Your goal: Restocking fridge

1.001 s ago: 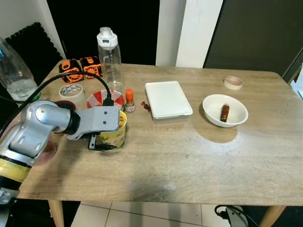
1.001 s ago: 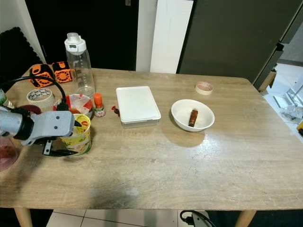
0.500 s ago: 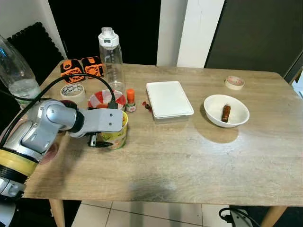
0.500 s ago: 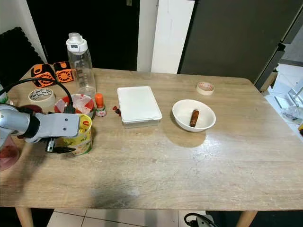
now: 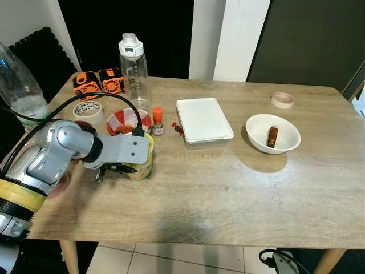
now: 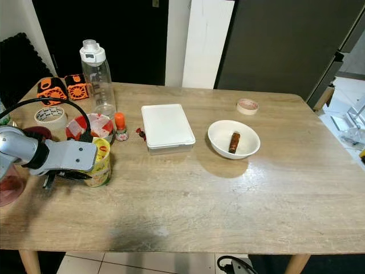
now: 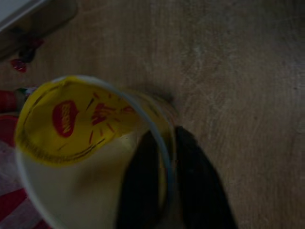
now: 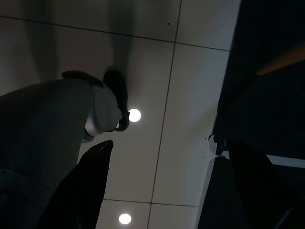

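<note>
The left gripper [image 7: 164,191] is clamped on the rim of the yellow noodle cup [image 5: 140,162]: in the left wrist view one black finger sits inside the cup wall and the other outside it, the thin rim pinched between them. The cup stands upright on the wooden table [image 5: 228,200], near its front left part, with the silver left arm reaching across from the robot's left and a black cable looping over the wrist.

Just behind the cup lies a red and white bowl [image 5: 125,120], touching or nearly touching it. Beside that bowl stands a small orange-capped bottle [image 5: 156,121], upright. To the robot's left of the bowl is a roll of tape [image 5: 86,109] lying flat. Toward the middle of the table sits a white lidded container [image 5: 203,120], lid on, with a small red item just beside its near left corner. To the right of it is a white bowl [image 5: 272,133] holding a brown piece of food [image 5: 272,136].

Farther back, a tall clear water bottle [image 5: 133,68] stands upright near the rear edge, with two orange and black objects [image 5: 97,83] to its left. A second tape roll [image 5: 282,99] lies near the far right corner.

The right gripper [image 8: 167,191] hangs over tiled floor, its fingers spread apart.
</note>
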Tool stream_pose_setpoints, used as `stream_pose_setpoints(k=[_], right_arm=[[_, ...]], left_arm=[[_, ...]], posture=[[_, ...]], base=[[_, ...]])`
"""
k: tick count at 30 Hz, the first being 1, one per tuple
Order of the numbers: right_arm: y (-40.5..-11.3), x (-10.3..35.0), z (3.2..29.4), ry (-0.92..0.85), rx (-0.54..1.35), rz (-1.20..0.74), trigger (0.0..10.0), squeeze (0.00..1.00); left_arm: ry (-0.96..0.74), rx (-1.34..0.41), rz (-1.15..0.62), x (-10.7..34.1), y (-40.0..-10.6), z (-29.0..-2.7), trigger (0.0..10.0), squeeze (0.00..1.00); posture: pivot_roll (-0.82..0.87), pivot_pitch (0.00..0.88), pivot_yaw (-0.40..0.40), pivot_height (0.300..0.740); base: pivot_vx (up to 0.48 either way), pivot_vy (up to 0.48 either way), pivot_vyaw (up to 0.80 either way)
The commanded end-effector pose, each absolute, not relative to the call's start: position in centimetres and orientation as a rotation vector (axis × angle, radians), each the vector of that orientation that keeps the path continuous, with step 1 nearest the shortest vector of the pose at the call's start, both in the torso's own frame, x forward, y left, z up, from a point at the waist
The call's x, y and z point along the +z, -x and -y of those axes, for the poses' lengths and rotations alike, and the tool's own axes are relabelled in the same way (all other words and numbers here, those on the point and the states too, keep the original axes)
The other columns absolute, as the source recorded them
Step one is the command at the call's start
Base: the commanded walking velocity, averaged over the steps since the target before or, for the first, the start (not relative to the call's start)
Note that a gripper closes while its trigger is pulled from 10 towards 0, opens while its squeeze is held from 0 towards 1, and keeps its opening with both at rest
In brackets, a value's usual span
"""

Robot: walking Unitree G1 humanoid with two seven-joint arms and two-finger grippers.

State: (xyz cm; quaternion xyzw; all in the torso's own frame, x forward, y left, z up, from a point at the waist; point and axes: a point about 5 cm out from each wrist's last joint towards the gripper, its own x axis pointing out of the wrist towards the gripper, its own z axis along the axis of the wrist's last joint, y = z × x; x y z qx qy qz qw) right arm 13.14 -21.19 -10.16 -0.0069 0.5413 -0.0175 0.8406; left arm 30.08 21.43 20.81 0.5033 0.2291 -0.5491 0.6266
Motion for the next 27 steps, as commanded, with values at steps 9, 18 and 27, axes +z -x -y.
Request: stream_pose_setpoints(k=[9, 18, 27], right_arm=[[-13.3, -10.1, 21.2, 0.014, -0.045, -1.146, 10.0, 0.00], [-12.9, -10.1, 21.8, 0.022, -0.048, -1.152, 10.0, 0.00], [-12.4, -10.3, 21.6, 0.022, -0.042, -1.162, 10.0, 0.00]], left_arm=[[-1.182, -1.322, -0.566, 19.8, -29.6, -21.1, 0.0, 0.00], [-1.124, -1.304, -0.552, 19.8, -29.5, -21.4, 0.0, 0.00], [-1.004, -1.311, -0.548, 19.1, -28.4, -21.6, 10.0, 0.00]], posture=[[0.05, 0.000, -0.036, 0.740], [0.05, 0.000, -0.034, 0.740], [0.05, 0.000, -0.036, 0.740]], base=[[0.000, 0.000, 0.00], [0.000, 0.000, 0.00], [0.000, 0.000, 0.00]])
